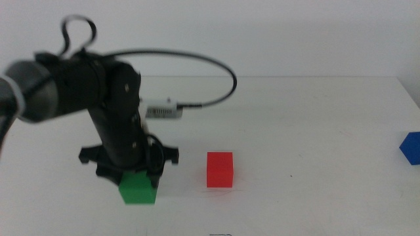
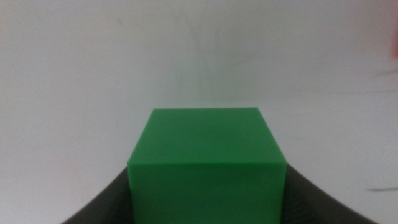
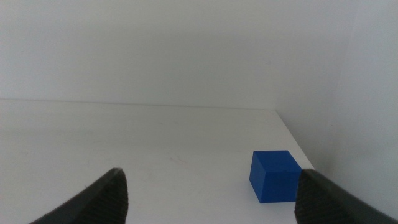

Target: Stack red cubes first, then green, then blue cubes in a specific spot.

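The green cube (image 1: 138, 189) is being lifted off the white table at the front left, and my left gripper (image 1: 136, 178) holds it. In the left wrist view the green cube (image 2: 207, 162) fills the gap between the two dark jaws, which press on its sides: the gripper (image 2: 207, 190) is shut on it. A short way to its right stands the red cube (image 1: 220, 170), alone and upright. The blue cube (image 1: 411, 147) sits at the table's far right edge. It also shows ahead of my right gripper (image 3: 211, 193) as the blue cube (image 3: 273, 176); those jaws are open and hold nothing.
A black cable (image 1: 197, 65) loops from the left arm over the back of the white table (image 1: 315, 131). The table's right edge (image 3: 298, 143) runs close beside the blue cube. The right arm is outside the middle view.
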